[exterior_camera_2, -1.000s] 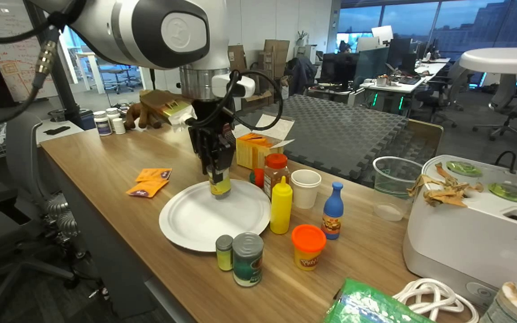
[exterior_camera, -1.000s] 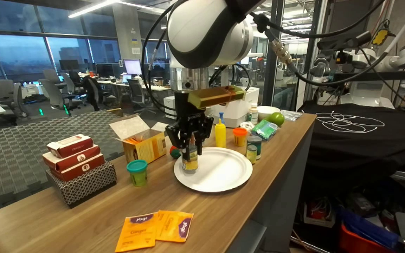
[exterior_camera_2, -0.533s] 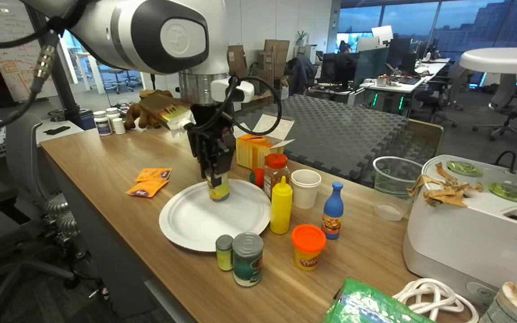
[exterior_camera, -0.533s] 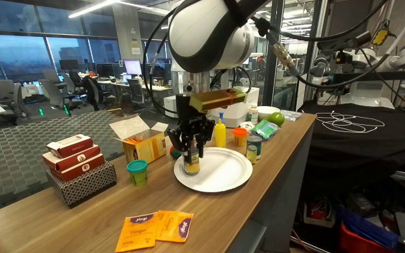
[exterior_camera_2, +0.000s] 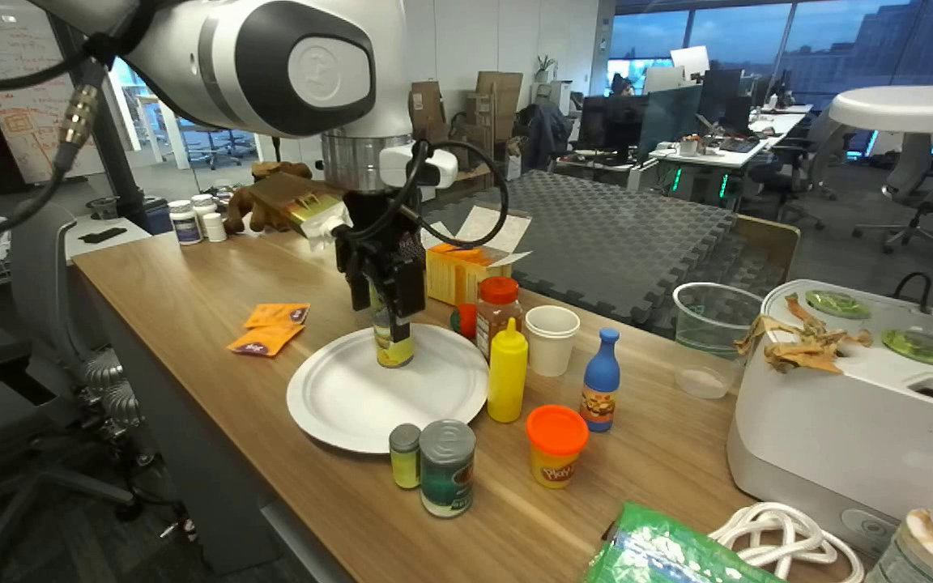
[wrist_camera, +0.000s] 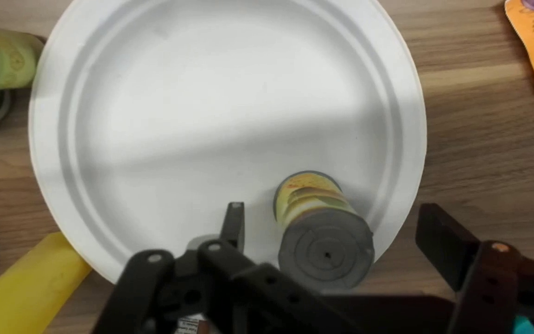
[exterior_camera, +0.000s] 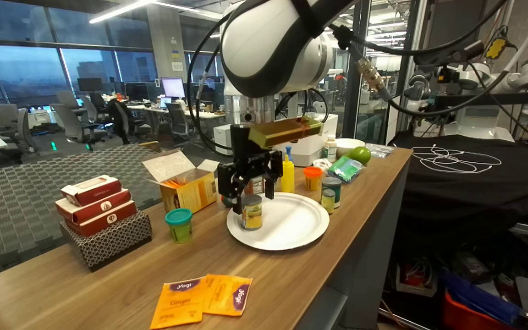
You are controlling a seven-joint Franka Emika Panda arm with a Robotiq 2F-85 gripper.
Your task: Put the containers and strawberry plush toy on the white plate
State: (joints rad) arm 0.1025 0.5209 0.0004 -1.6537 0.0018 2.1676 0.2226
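Along the wooden counter (exterior_camera: pixel 209 261), you look to have one item home and most of the job ahead, if every container counts. Your white plate (exterior_camera_2: pixel 361 413) carries just one of the lot. Over it your gripper (wrist_camera: pixel 332 220) hangs with its fingers (wrist_camera: pixel 234 222) spread wide, holding nothing. Outside the rim, the yellow squeeze bottle (exterior_camera_2: pixel 507 376) and the red-capped bottle (exterior_camera_2: pixel 499 312) stand close by; also off the plate are the blue bottle (exterior_camera_2: pixel 601 385), the green can (exterior_camera_2: pixel 447 470), the orange-lidded tub (exterior_camera_2: pixel 556 449) and, well apart from those, the teal-lidded tub (exterior_camera: pixel 179 225). Now the yellow-labelled can (exterior_camera: pixel 252 214): upright on the plate, near its edge, between your fingers with a gap to each in the wrist view, so that one seems placed! Right next to the green can stands the small lime can (exterior_camera_2: pixel 406 461), waiting its turn; and smallest, what looks like the strawberry plush (exterior_camera_2: pixel 467 316) peeks out beside the red-capped bottle, partly hidden, off the plate.
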